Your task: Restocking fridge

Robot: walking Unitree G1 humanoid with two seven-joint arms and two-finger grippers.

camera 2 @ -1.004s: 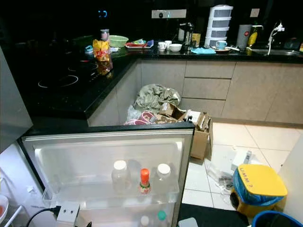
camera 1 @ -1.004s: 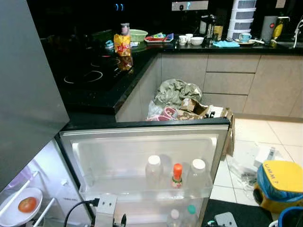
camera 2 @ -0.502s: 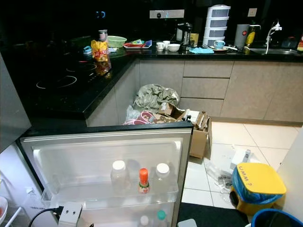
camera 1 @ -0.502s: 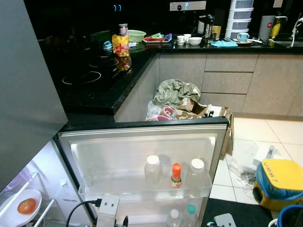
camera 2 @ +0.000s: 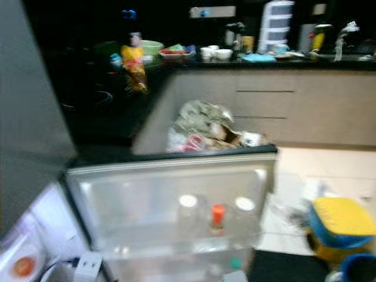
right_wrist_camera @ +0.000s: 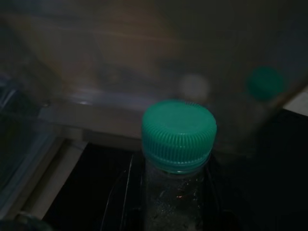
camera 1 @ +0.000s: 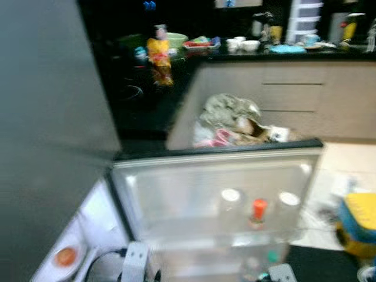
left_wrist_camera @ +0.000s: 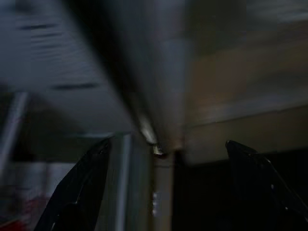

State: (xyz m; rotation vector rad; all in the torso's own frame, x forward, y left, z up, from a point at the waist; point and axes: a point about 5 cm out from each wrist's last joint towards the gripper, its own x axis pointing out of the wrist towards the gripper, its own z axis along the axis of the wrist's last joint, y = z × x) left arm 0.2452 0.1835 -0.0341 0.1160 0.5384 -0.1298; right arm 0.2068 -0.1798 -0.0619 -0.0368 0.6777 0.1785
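The fridge door (camera 1: 217, 194) stands wide open across the lower middle of the head views, its dark top edge running level from centre left to right, all of it softened by motion blur. In the door's upper rack (camera 2: 176, 238) stand two white-capped bottles, one at centre (camera 1: 230, 197) and one to the right (camera 1: 288, 200), with a small orange-capped bottle (camera 1: 258, 211) between them; a lower rack holds a green-capped bottle (camera 1: 271, 258), barely made out at the bottom edge. A grey fridge panel (camera 1: 53, 135) fills the left side of the frame, and below it, lower left, a white plate with a tomato (camera 1: 66, 257) sits on a lit inner shelf.

The right gripper (right_wrist_camera: 168, 192) shows in its wrist view, its black fingers (right_wrist_camera: 122, 197) closed against both sides of a clear bottle with a green ribbed cap (right_wrist_camera: 179, 134), held upright just before the door's clear rack. The left gripper (left_wrist_camera: 168, 187) hangs with its fingers (left_wrist_camera: 79, 192) spread well apart and nothing between them, close beside a grey edge.

Beyond the door, the black bench (camera 1: 141, 100) bends round the upper frame, carrying a yellow snack packet (camera 1: 160, 56). A heap of rubbish and a cardboard box (camera 1: 241, 126) crowd the floor behind the door's top edge; a yellow-lidded bin (camera 2: 341, 226) sits at lower right, leaving pale tiled floor (camera 2: 329, 167) open between.
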